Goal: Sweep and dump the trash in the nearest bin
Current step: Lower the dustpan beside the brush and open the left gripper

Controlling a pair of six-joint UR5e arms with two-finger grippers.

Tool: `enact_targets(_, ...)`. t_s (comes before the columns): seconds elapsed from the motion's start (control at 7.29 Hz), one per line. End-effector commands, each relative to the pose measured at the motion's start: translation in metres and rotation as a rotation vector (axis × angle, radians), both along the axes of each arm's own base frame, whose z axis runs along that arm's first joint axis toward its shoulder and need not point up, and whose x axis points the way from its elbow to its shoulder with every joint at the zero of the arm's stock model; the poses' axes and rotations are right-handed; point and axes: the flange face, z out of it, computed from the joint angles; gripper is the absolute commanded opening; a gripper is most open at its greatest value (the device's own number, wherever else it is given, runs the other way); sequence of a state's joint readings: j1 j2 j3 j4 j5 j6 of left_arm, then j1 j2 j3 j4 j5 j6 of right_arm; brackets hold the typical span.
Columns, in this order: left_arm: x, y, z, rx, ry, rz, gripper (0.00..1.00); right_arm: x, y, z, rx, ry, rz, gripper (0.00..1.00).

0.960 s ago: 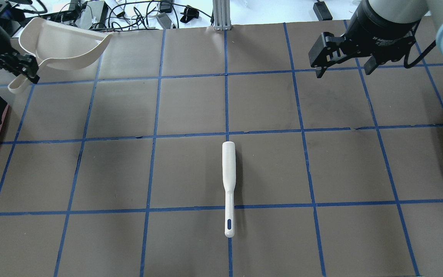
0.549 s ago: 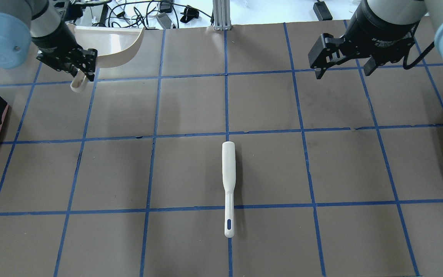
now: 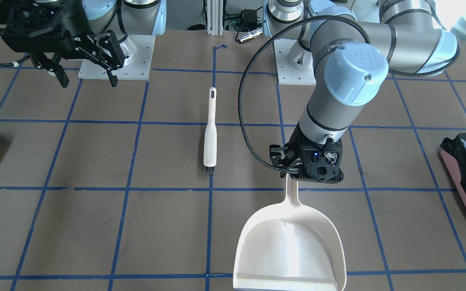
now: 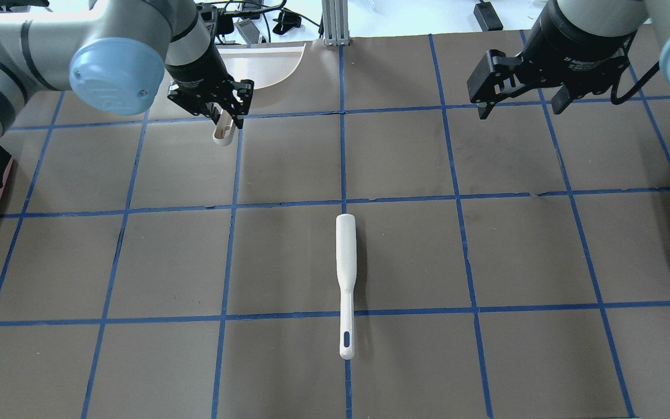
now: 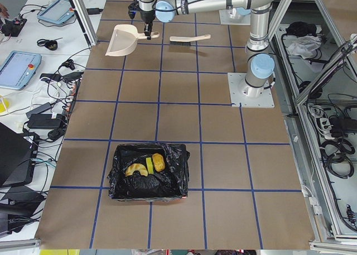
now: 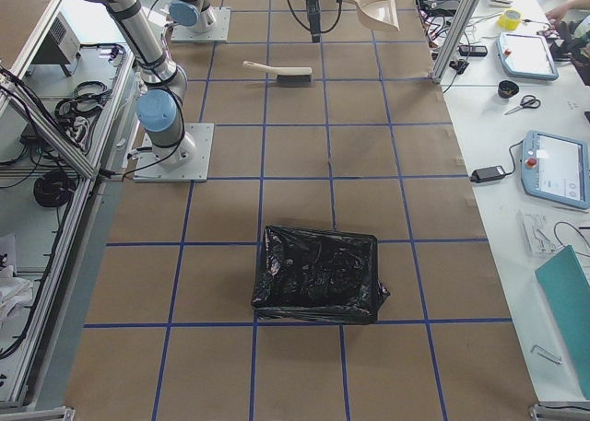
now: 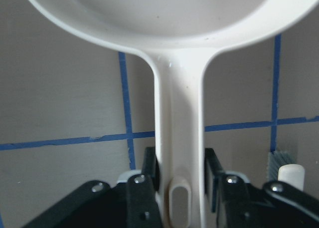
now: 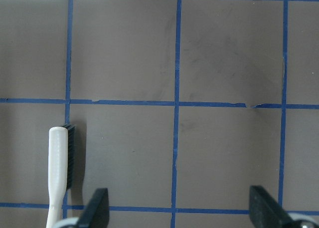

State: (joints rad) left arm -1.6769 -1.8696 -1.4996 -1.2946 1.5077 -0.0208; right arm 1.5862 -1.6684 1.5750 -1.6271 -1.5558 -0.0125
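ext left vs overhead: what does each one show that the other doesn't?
Exterior left only: the inside of the bin, with the trash lying in it. Overhead catches just that bin's edge.

Overhead only: the right gripper plainly open and empty above the table; in exterior left it is out of view.

Both: the left gripper shut on the handle of the dustpan, and the brush lying free on the table.
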Motion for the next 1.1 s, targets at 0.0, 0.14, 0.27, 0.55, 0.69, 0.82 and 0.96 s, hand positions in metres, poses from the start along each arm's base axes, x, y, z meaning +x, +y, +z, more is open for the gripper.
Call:
enact_targets(0.0, -0.073, 0.005, -0.038, 0.004, 0.024, -0.028, 0.0, 0.0, 0.0, 0.0, 0.001, 0.0, 0.0, 1.0)
enact_targets(0.14, -0.101, 0.01, -0.064, 0.036, 0.016, -0.037, 0.0, 0.0, 0.0, 0.0, 0.001, 0.0, 0.0, 1.0)
enact_targets(0.27, -0.126, 0.017, -0.087, 0.067, 0.005, -0.034, 0.0, 0.0, 0.0, 0.0, 0.001, 0.0, 0.001, 1.0)
enact_targets(0.55, -0.142, 0.005, -0.119, 0.034, 0.022, -0.033, 0.0, 0.0, 0.0, 0.0, 0.001, 0.0, 0.001, 1.0)
enact_targets(0.69, -0.151, 0.006, -0.136, 0.05, 0.014, -0.035, 0.0, 0.0, 0.0, -0.002, 0.005, -0.002, 0.0, 1.0)
enact_targets(0.82, -0.152, 0.003, -0.149, 0.062, 0.011, -0.004, 0.0, 0.0, 0.001, -0.001, 0.004, -0.002, 0.002, 1.0)
enact_targets(0.96, -0.159, -0.003, -0.146, 0.032, 0.024, 0.02, 0.0, 0.0, 0.001, -0.001, 0.004, 0.0, 0.001, 1.0)
